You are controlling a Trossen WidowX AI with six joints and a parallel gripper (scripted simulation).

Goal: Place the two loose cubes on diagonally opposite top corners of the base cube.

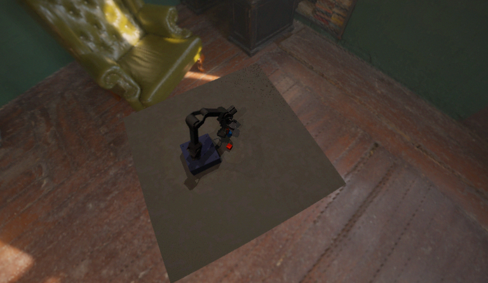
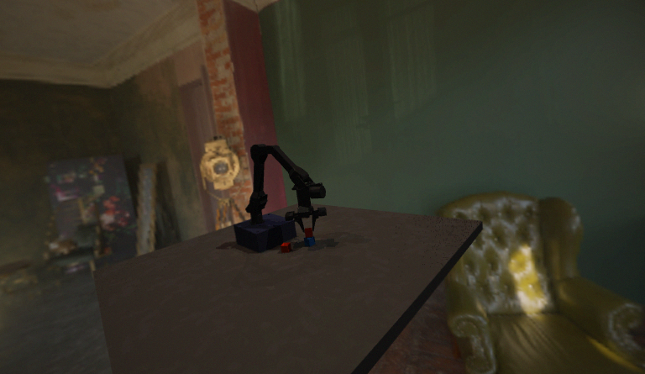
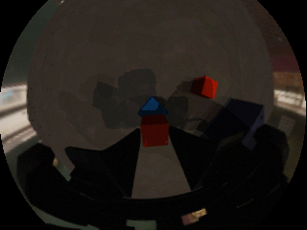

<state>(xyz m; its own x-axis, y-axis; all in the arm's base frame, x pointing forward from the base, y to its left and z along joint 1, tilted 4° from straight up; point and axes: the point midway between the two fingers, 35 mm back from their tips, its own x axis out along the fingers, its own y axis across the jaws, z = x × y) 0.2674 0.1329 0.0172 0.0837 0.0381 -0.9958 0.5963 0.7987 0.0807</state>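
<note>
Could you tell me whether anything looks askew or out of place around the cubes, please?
Nothing stands out as odd. One red cube is between the gripper's fingers at the blue cube; its exact seating is unclear. The other red cube sits apart on the table.

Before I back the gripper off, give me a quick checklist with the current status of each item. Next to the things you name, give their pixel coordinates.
1. Upper red cube [image 2: 308, 232] [image 3: 154, 131] over the blue cube [image 2: 309, 241] [image 3: 152, 105]: ok, directly above it in the exterior view.
2. Upper cube resting level on blue: cannot tell at this size.
3. Fingers clear of the upper cube: cannot tell; the gripper [image 2: 307, 232] [image 3: 153, 129] straddles it, any side gap too fine to see.
4. Corner offset right: cannot tell.
5. Second red cube [image 1: 229, 145] [image 2: 285, 246] [image 3: 206, 87] placed: not ok, it sits on the table [image 1: 251, 200] [image 2: 266, 313].
</note>
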